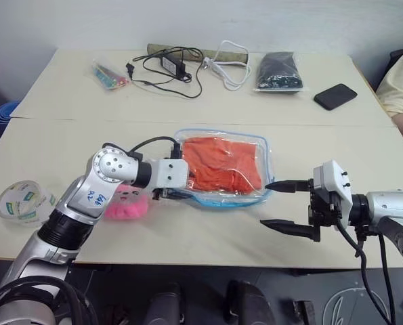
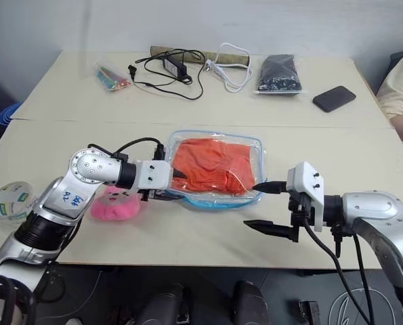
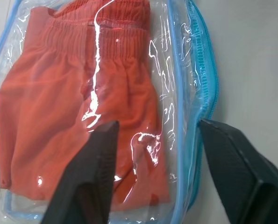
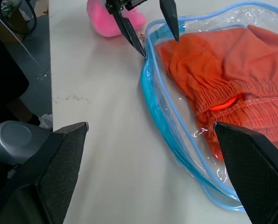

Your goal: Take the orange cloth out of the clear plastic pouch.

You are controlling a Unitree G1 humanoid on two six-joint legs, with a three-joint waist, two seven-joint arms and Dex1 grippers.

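On the near table, both grippers flank the clear plastic pouch (image 1: 223,169), the orange cloth (image 1: 221,162) inside it.

At the pouch's left end, the left gripper (image 4: 150,32) has its two fingers apart, one over the pouch above the cloth and one at the blue zipper edge; nothing is clamped. Off the pouch's right end, the right gripper (image 1: 282,206) holds its jaws wide and empty, upper fingertip near the pouch's corner. Beside the left arm lies a pink plush toy (image 1: 126,206).
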